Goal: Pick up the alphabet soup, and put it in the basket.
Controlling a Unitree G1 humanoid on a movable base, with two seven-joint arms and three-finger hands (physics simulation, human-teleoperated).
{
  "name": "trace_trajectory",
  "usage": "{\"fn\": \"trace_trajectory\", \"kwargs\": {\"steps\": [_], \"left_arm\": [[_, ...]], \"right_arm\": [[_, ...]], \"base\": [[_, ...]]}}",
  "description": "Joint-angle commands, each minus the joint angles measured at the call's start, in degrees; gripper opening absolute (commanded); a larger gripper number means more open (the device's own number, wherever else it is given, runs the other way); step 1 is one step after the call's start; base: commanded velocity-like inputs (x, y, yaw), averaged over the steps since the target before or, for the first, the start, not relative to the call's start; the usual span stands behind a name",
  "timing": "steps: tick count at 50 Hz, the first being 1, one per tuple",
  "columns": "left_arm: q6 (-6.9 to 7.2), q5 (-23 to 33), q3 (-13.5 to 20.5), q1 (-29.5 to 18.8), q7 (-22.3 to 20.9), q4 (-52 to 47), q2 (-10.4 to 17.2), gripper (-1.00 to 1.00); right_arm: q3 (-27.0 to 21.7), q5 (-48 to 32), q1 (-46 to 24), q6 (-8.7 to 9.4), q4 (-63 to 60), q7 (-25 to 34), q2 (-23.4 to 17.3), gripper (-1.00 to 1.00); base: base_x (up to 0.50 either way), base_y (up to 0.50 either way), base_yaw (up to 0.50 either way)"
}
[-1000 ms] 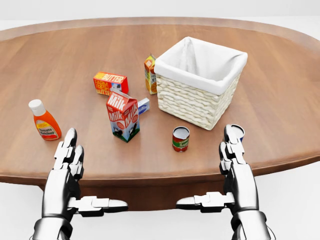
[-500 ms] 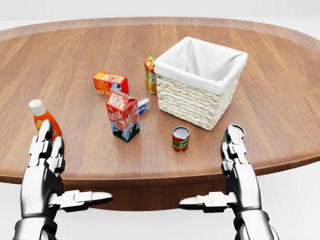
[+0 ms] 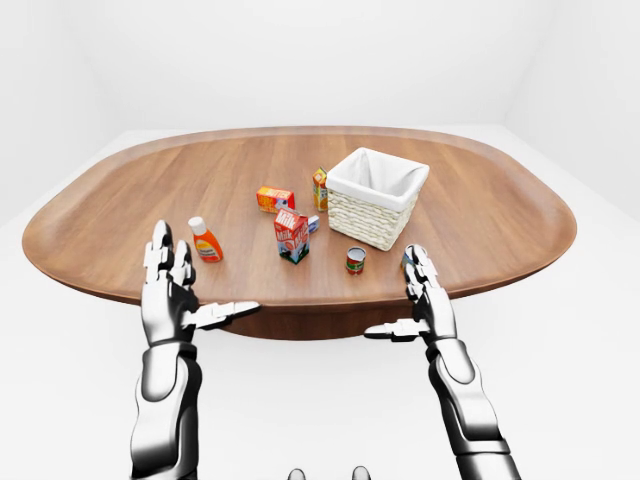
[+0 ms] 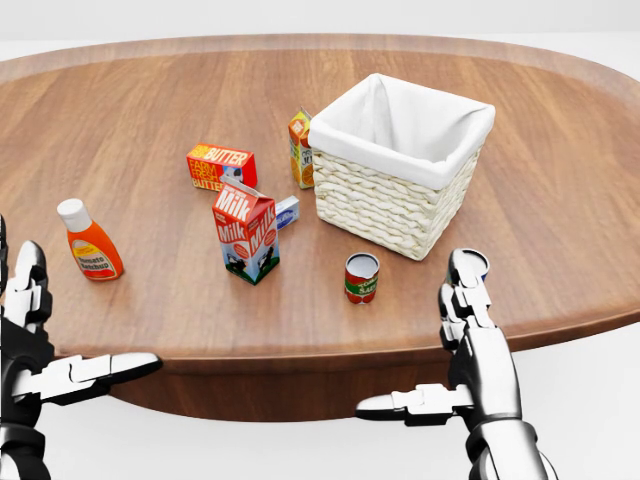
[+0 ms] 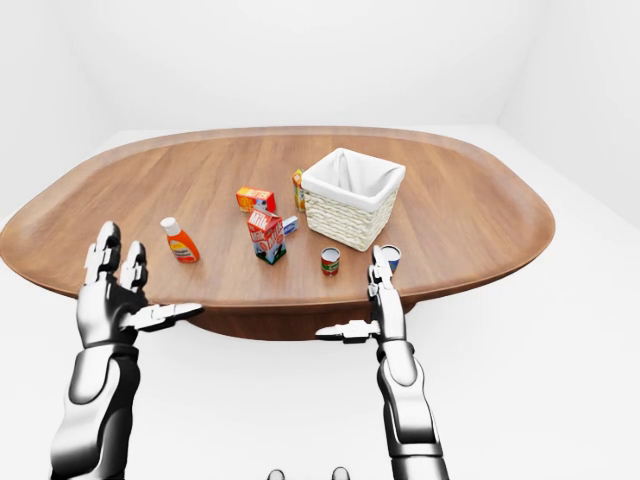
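Big oval brown wood table fills the head view. White-lined woven basket sits right of middle. Both silver robot hands, left & right, hang at the near edge, fingers spread wide, holding nothing. Red-white milk carton stands left of the basket, w/ orange sauce bottle further left. Small red tomato sauce can stands upright near the basket, just left of the right hand, not touching.
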Motion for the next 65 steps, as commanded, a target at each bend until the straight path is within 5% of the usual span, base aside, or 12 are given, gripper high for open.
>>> {"fn": "trace_trajectory", "kwargs": {"steps": [1,3,24,55,65], "left_arm": [[0.00,-2.74,4.01,-0.96,0.28,-2.90,1.46,1.00],[0.00,-3.67,4.98,-1.39,0.43,-3.15,1.95,1.00],[0.00,-16.33,16.00,-7.92,4.66,0.08,10.83,1.00],[0.00,-33.35,23.68,-13.64,9.87,12.85,23.70,1.00],[0.00,-34.86,23.62,-14.00,10.36,15.54,25.13,1.00]], "right_arm": [[-0.04,0.62,-0.22,-1.13,1.10,0.51,-0.05,1.00],[-0.39,0.84,-0.68,-2.25,2.48,0.76,-0.23,1.00],[-0.54,0.70,-0.24,-1.25,0.69,-0.10,-0.23,1.00],[-0.08,0.69,-0.07,-1.92,0.54,0.80,-0.09,1.00],[-0.18,0.67,-0.42,-2.22,1.14,0.97,-0.18,1.00]], "base": [[0.00,0.00,0.00],[0.00,0.00,0.00],[0.00,0.00,0.00],[0.00,0.00,0.00],[0.00,0.00,0.00]]}}
